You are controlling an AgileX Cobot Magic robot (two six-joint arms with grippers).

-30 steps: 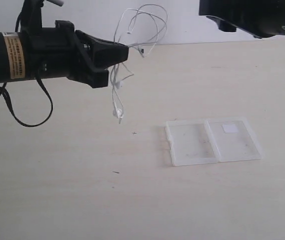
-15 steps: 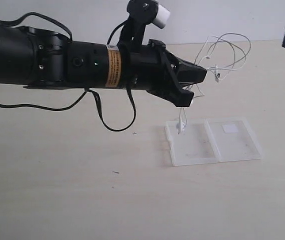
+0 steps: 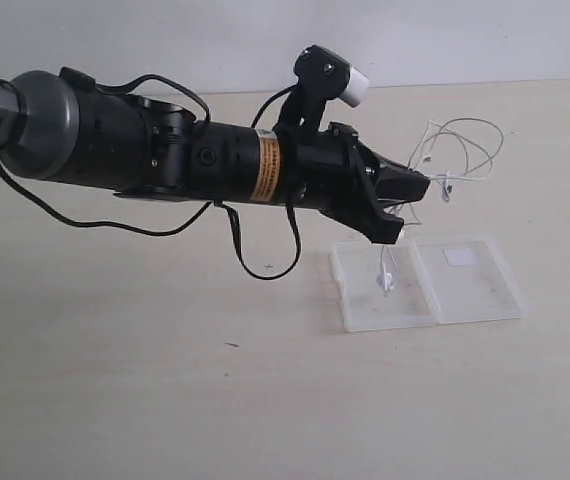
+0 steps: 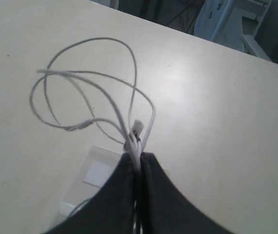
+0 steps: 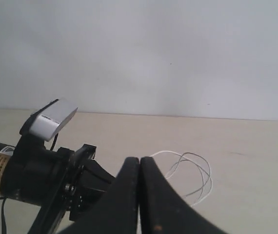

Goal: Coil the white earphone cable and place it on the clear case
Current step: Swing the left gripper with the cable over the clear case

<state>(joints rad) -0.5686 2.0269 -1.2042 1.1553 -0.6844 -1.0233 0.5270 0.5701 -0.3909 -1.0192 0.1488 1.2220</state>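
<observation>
The clear case lies open and flat on the table, its two halves side by side, the white sticker on one half. Over the unstickered half hangs a short tail of the white earphone cable, ending in an earbud low above the plastic; you cannot tell whether it touches. Above the case's far edge, about at the hinge line, stands the left gripper, clamped on a bunch of the cable's strands. The left wrist view confirms this: the wires issue from between the closed fingertips. This arm's long axis runs along the length of the case, entering from beyond the unstickered end and pointing toward the stickered half. The cable's loose loops spring out ahead of the tips, in the air, and appear to reach past the far edge of the stickered half rather than over it. The right gripper is closed on nothing and stands well apart from the case, out beyond its stickered end, facing the loops. The left arm is therefore the nearer and the only one holding. The relation to watch is that the coil leads the tips away from the case. In my judgement you must draw the bundle back over the case's middle before letting go, or the loops will spill off its far edge.
</observation>
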